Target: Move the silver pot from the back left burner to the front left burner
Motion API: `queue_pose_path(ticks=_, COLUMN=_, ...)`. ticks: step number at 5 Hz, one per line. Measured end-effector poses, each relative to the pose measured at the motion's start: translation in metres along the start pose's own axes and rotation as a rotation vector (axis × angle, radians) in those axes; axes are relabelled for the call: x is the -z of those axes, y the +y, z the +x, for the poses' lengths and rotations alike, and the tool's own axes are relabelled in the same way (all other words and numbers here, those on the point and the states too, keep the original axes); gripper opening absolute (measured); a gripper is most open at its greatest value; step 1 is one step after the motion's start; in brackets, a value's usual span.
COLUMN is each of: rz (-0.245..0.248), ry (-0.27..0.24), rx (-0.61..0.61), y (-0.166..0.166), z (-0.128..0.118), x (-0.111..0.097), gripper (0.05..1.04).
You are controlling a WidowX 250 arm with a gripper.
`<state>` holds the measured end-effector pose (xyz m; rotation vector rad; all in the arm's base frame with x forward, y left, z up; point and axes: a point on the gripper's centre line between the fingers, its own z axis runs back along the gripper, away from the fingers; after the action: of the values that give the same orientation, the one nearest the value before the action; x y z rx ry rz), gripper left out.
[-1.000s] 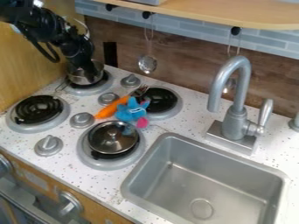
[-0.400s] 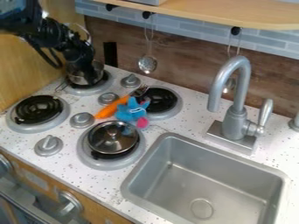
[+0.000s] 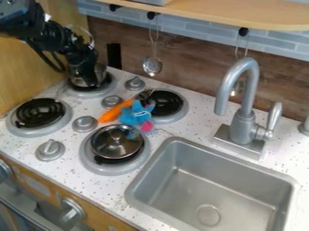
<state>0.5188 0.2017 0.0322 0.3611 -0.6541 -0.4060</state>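
At the upper left, the black gripper (image 3: 91,80) hangs down over a small metal pot (image 3: 100,73) on the back left burner. Its lower end is at the pot, overlapping the near side, and hides part of it. To the right and nearer, an orange carrot-like toy (image 3: 112,113) lies on the stovetop beside a blue plush toy (image 3: 136,114) with a pink part. A fork (image 3: 145,94) rests by the back right burner. The front right burner carries a shiny metal lid (image 3: 116,141).
Grey knobs (image 3: 50,150) stand between the burners. A bare burner (image 3: 39,113) is at the left. The sink (image 3: 211,187) and tall grey faucet (image 3: 242,103) are at the right. A slotted ladle (image 3: 152,66) hangs on the back wall, under a wooden shelf (image 3: 241,14).
Over the last second the arm's upper part has shifted slightly, while the gripper has stayed at the pot. A wire-like handle seen left of the pot earlier no longer shows there.
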Motion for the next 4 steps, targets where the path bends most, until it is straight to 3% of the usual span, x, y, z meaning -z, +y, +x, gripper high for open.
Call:
queue_pose_path(ticks=1, rz=-0.003, ry=-0.002, rx=0.011, y=0.0003, z=-0.0009, x=0.0001, gripper=0.189)
queue_pose_path(ticks=2, rz=-0.006, ry=0.000, rx=0.002, y=0.0003, z=-0.0037, x=0.0002, gripper=0.086)
queue_pose_path(ticks=4, rz=-0.017, ry=-0.010, rx=0.000, y=-0.0034, z=-0.0068, x=-0.0003, gripper=0.081)
